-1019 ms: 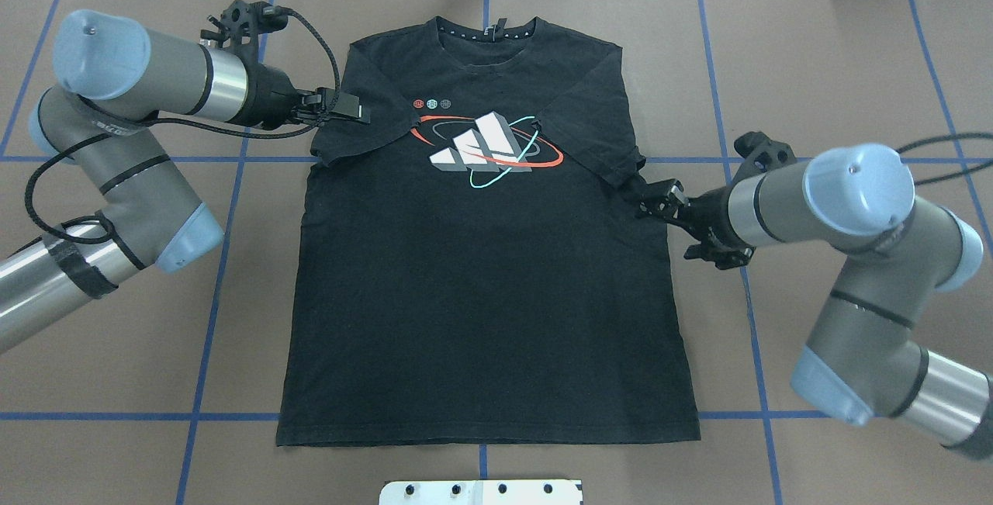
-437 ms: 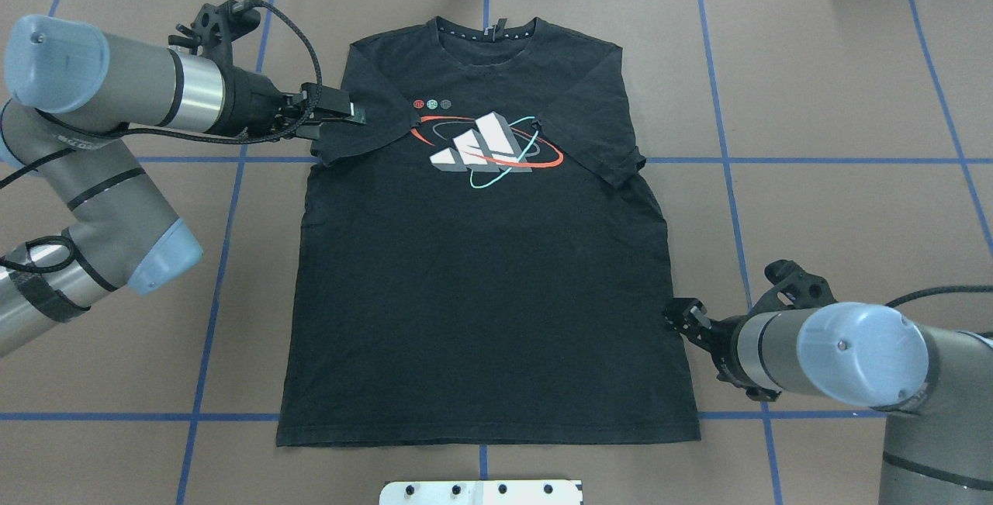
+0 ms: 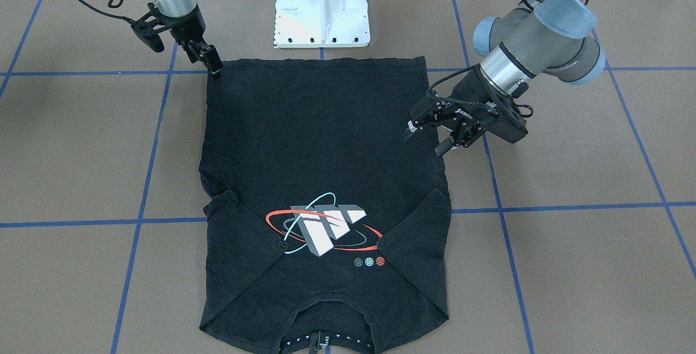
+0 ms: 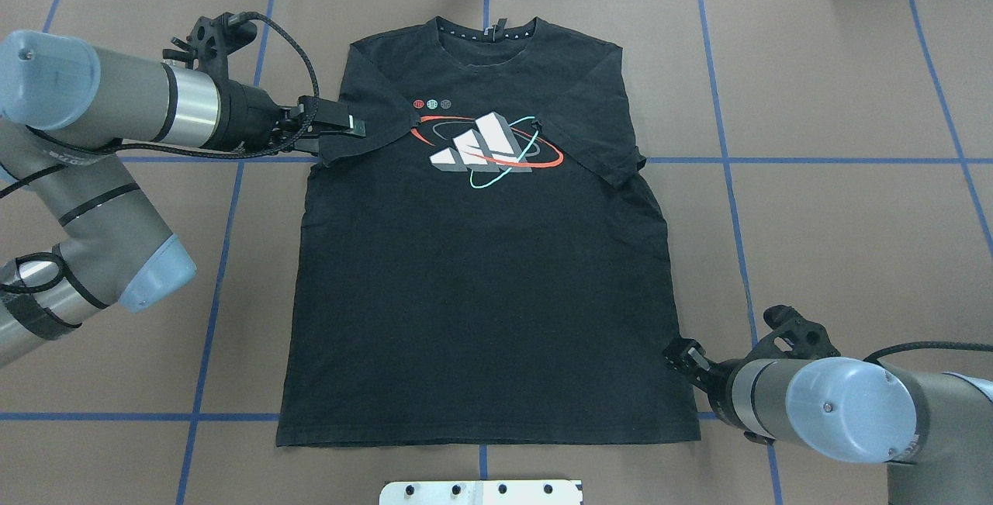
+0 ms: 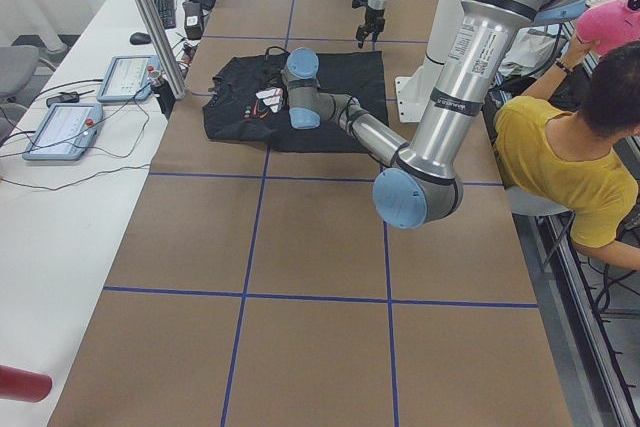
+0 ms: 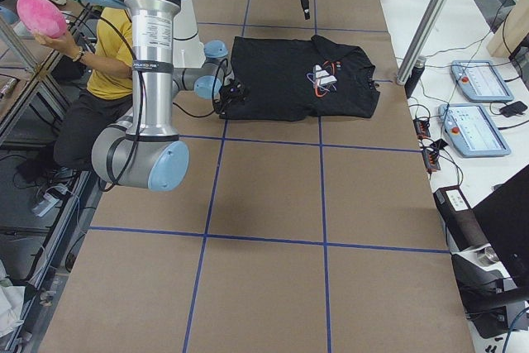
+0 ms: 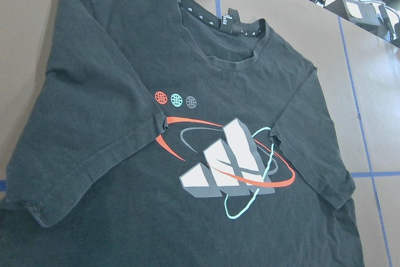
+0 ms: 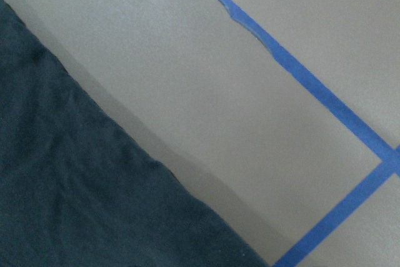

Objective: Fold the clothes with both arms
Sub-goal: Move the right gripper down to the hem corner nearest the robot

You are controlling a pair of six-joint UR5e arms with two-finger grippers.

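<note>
Brown table with blue tape lines | front view: black T-shirt lies flat, 2 sleeves folded in; left gripper spread apart, holding nothing, at T-shirt's side; right gripper by hem corner, grip cannot be told | overhead view: left gripper over folded sleeve | right wrist view: T-shirt edge, tape.

Black T-shirt with white, red, teal graphic

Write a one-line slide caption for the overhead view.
Flat black T-shirt, both sleeves folded in; left gripper at one, right gripper near the hem.
</note>
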